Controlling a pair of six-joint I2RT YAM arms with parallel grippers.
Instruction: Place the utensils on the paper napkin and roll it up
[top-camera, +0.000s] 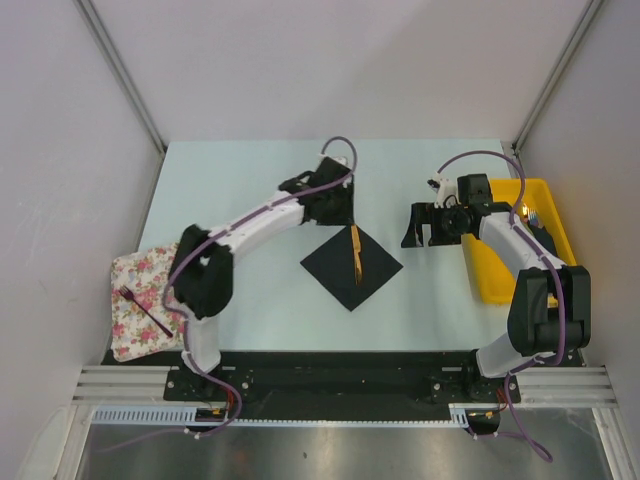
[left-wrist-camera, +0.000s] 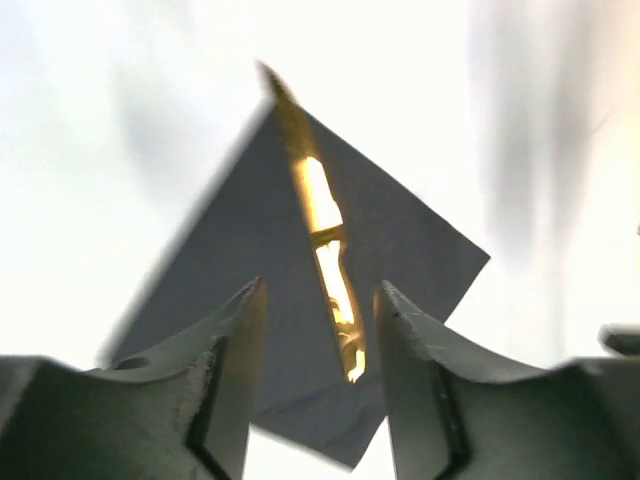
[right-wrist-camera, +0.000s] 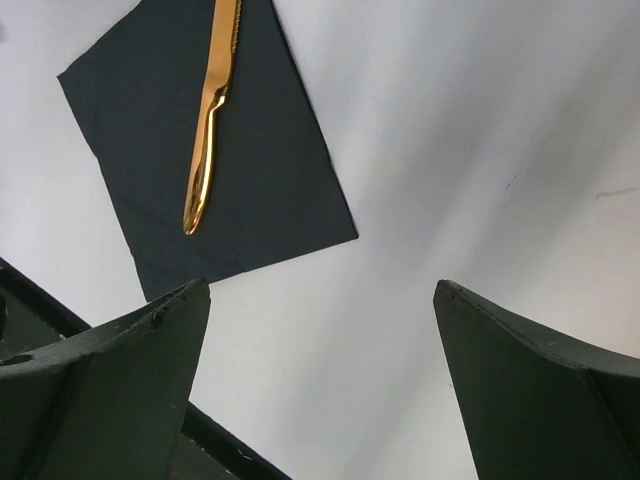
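The black paper napkin (top-camera: 351, 268) lies flat as a diamond at the table's middle. One slender gold-orange utensil (top-camera: 356, 254) lies on it along the diagonal. My left gripper (top-camera: 336, 213) is open and hovers over the napkin's far corner. In the left wrist view the utensil (left-wrist-camera: 322, 215) ends between my spread fingers (left-wrist-camera: 320, 285) without touching them, on the napkin (left-wrist-camera: 230, 270). My right gripper (top-camera: 421, 226) is open and empty, right of the napkin. The right wrist view shows the napkin (right-wrist-camera: 270, 150) and utensil (right-wrist-camera: 208, 130) beyond my open gripper (right-wrist-camera: 320, 290).
A floral pink-white cloth (top-camera: 128, 290) lies at the left edge with a dark fork (top-camera: 143, 311) on it. A yellow bin (top-camera: 487, 280) stands at the right, partly behind the right arm.
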